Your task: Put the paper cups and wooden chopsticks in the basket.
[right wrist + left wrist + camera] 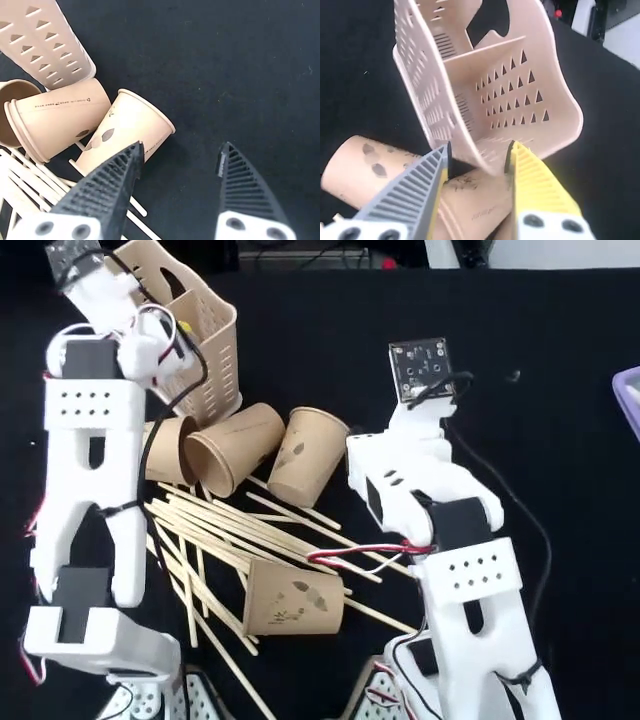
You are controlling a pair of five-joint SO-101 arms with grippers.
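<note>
**Cups and chopsticks lie on the counter, basket tipped at the far left**

Nearest, the near cup lies on its side on top of the wooden chopsticks. These fan out over the black counter between the two arms. Beyond them, three more paper cups lie on their sides in a row. The left cup is partly hidden behind the left arm. The middle cup is just beside it, with its mouth toward the near left. The right cup comes next, with its mouth toward the far right. All four cups and the chopsticks are outside the basket.

The right hand hangs just right of the right cup, over bare counter. Its fingers are wide apart and hold nothing.

Farther off, at the far left, the basket sits tilted, its lower edge just beside the middle cup. The left hand is at the basket's rim. Its fingers are apart, with a corner of the rim between the tips and a cup below them. I cannot tell whether the tips press on the rim.
</note>
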